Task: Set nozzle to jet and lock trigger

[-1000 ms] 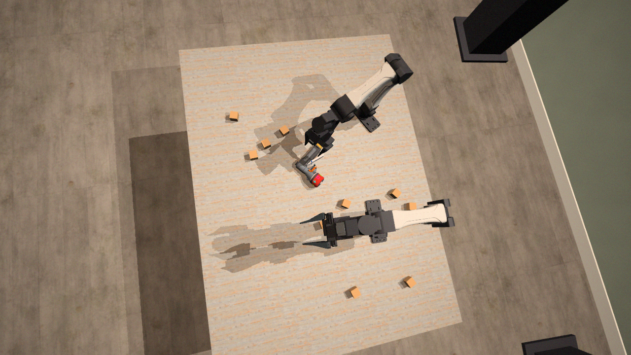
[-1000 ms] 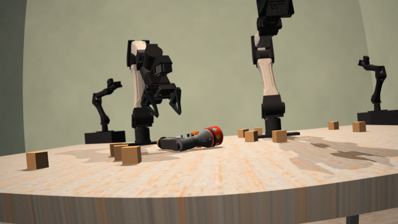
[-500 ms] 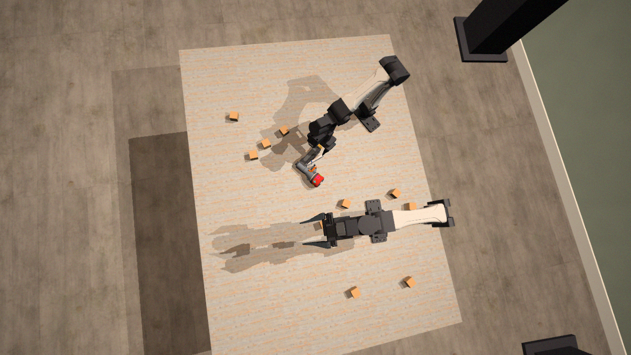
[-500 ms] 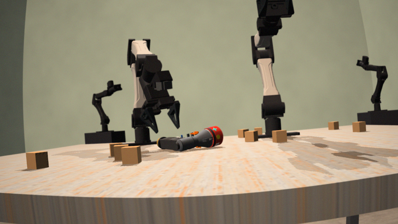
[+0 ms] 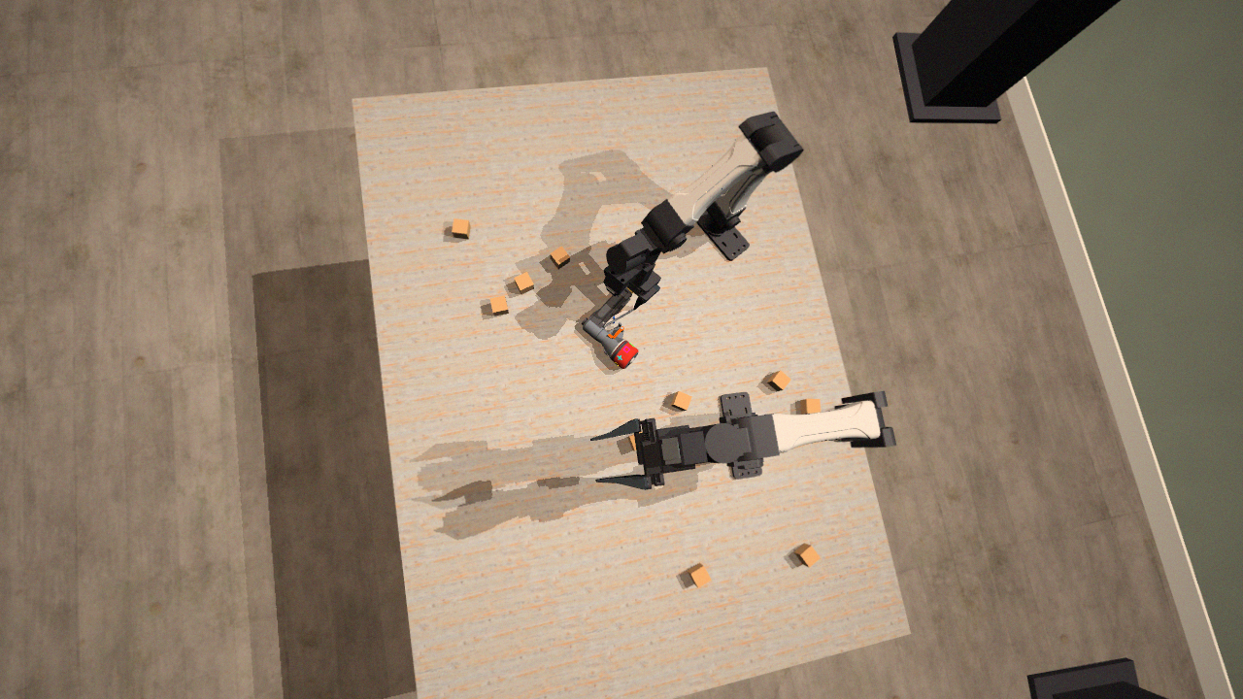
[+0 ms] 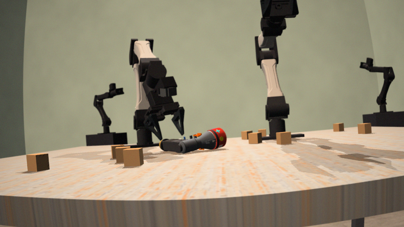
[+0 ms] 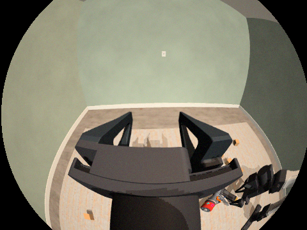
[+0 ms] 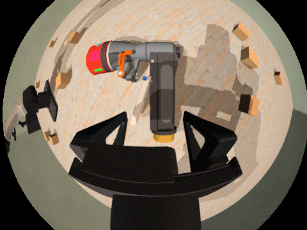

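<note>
The hose nozzle (image 5: 605,336) (image 6: 199,143) (image 7: 216,198) (image 8: 126,50) lies on its side on the worktop (image 5: 521,608) (image 6: 197,183) (image 7: 70,204) (image 8: 198,16), well in from every edge, its red spray ring (image 5: 624,353) (image 6: 220,138) (image 7: 208,205) (image 8: 95,59) angled toward the edge beside the arms. The right claw (image 5: 619,315) (image 6: 171,136) (image 7: 232,197) (image 8: 155,115) hovers released, fingers parted above the handle (image 8: 162,92). The left claw (image 5: 594,458) (image 7: 155,115) is released too, raised and pointing toward the opposite edge. Three wooden cubes (image 5: 522,282) (image 6: 123,154) (image 8: 249,57) form a loose row between nozzle and far edge.

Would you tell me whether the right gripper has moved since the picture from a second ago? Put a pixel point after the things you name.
Yes. In the exterior view, the right gripper (image 6: 172,136) (image 8: 155,115) has come down, closer to the hose nozzle (image 6: 194,142) (image 8: 162,92) on the table (image 6: 197,177) (image 8: 204,76).
</note>
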`<action>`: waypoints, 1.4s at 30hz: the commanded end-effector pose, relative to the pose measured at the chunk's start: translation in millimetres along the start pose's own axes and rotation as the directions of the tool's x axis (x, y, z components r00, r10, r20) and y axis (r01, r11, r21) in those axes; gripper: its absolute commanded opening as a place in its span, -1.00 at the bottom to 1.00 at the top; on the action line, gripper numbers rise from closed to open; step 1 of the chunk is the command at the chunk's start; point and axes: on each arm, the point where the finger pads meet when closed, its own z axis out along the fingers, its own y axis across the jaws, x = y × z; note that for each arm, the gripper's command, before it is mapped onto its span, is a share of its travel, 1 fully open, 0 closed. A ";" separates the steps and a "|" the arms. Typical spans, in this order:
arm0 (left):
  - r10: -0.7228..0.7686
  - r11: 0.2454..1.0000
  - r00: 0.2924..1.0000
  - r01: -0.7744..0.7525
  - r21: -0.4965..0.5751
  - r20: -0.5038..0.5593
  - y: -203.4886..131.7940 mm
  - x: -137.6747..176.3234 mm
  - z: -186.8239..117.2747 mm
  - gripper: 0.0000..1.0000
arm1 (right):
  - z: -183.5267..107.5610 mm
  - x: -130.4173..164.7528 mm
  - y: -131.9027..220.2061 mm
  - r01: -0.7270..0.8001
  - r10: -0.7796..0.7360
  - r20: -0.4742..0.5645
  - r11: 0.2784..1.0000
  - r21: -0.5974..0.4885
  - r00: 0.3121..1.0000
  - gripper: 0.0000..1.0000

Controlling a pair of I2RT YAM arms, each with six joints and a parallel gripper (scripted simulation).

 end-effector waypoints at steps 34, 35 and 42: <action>-0.002 1.000 0.999 0.001 0.007 0.054 -3.7 -21.7 -1.2 0.27 | 31.4 -12.1 0.1 0.008 -0.008 0.042 1.000 -0.001 0.999 -0.28; -0.002 1.000 0.999 0.001 0.007 0.054 -3.7 -21.7 -1.2 0.27 | 30.0 -17.2 -0.1 0.013 -0.013 0.052 1.000 0.000 0.999 -0.28; -0.002 1.000 0.999 0.001 0.007 0.054 -3.7 -21.7 -1.2 0.27 | 30.0 -17.2 -0.1 0.013 -0.013 0.052 1.000 0.000 0.999 -0.28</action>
